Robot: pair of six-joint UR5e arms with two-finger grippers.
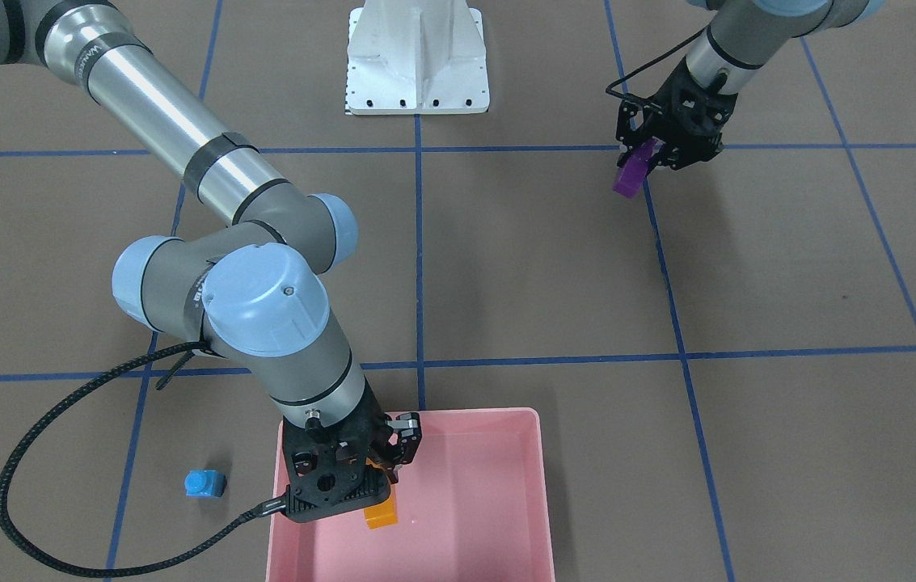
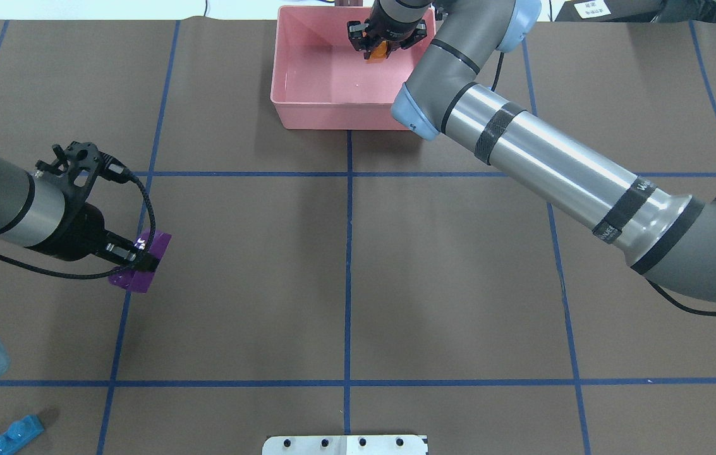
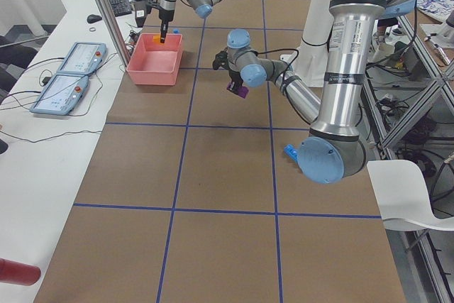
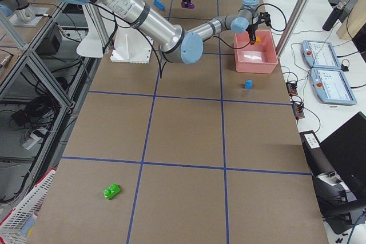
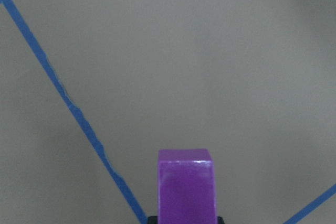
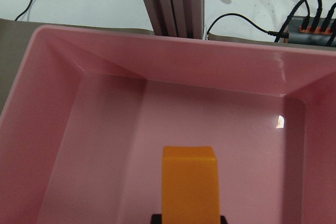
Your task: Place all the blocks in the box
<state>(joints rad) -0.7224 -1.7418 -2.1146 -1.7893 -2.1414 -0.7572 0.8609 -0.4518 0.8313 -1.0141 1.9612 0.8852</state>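
Drop-off step: right gripper point(image 2: 378, 45) pinches the glossy orange plastic brick point(image 6: 189, 182) high over the shallow pink plastic tray point(image 1: 542, 485). Next, I'd say, spread the jaws. Left gripper point(image 2: 136, 262) clamps the long purple plastic brick point(image 5: 186, 187), well apart from the tray.

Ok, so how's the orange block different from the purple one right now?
The orange block is over the pink box, in the right gripper; the purple block is over bare table, far from the box, in the left gripper. Orange versus purple. Both are gripped.
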